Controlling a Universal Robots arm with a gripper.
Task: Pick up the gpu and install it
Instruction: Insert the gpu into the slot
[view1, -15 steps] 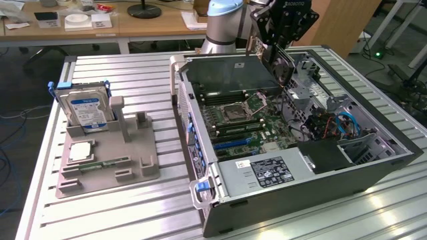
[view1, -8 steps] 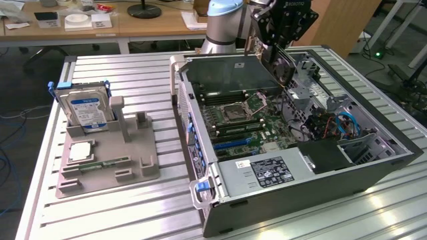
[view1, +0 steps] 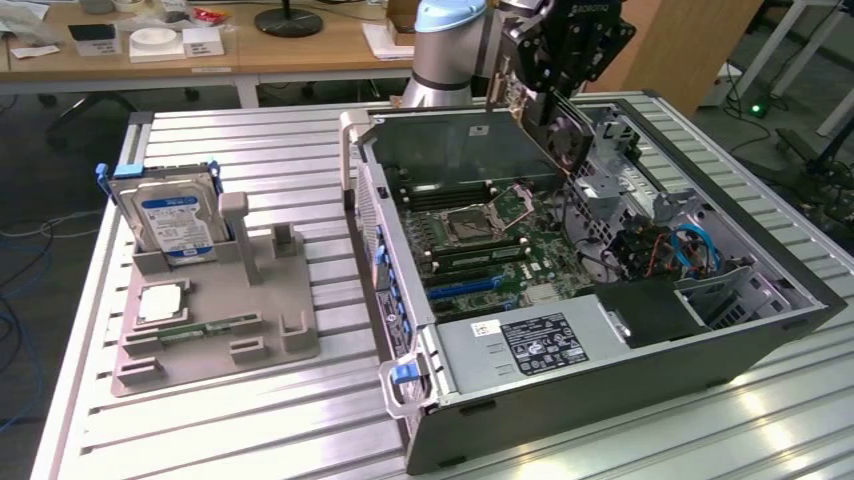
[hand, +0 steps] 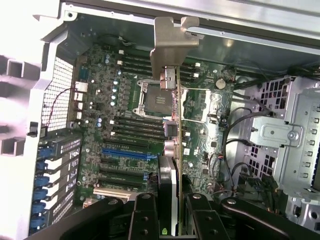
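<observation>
Gripper (hand: 172, 212) clamped on gpu (hand: 171, 130) over motherboard (hand: 125, 130); card thin, stiff, light, likely fragile; board edges safest hold.

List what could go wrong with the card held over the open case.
The gripper pinches the gpu by one edge above the motherboard; a slip could drop it onto the bare socket. Its silver bracket may catch the case wall. Loose black cables nearby could snag.
</observation>
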